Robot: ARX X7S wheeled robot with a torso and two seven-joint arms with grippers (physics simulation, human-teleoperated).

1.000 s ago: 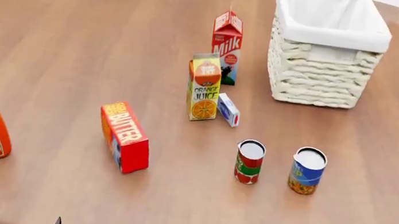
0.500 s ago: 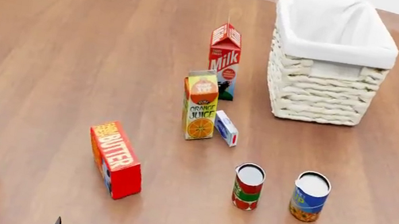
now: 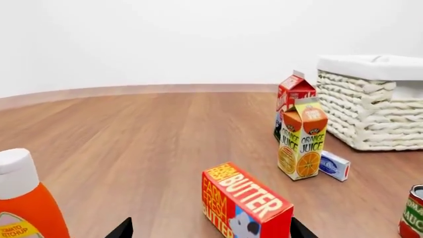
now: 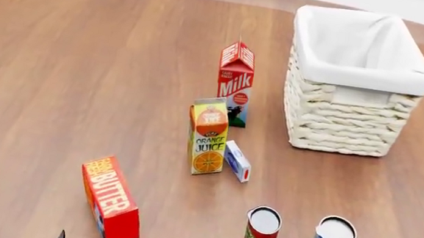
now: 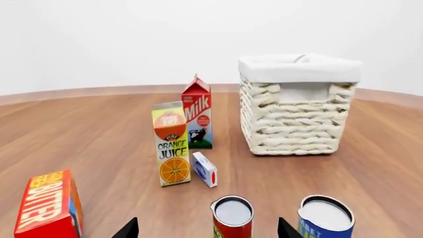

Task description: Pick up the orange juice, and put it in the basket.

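1. Everything on the desk sits lower in the head view than a second ago, so the view has tilted or the robot has shifted; the things keep their places relative to each other.
2. Left wrist view: juice stands upright, untouched, milk close behind it, a small blue-white box just beside it, basket beyond. Butter lies near the camera, ketchup to one side. Left fingers show only as dark tips set wide, holding nothing.
3. Head view: juice is well apart from both pairs of tips at the lower edge. Reaching has barely begun, I judge.
4. Right wrist view: right fingers are spread wide and empty. One can stands just ahead of them, the blue one off to the right; the next move needs a path over or around the cans, clear of the small box and milk.
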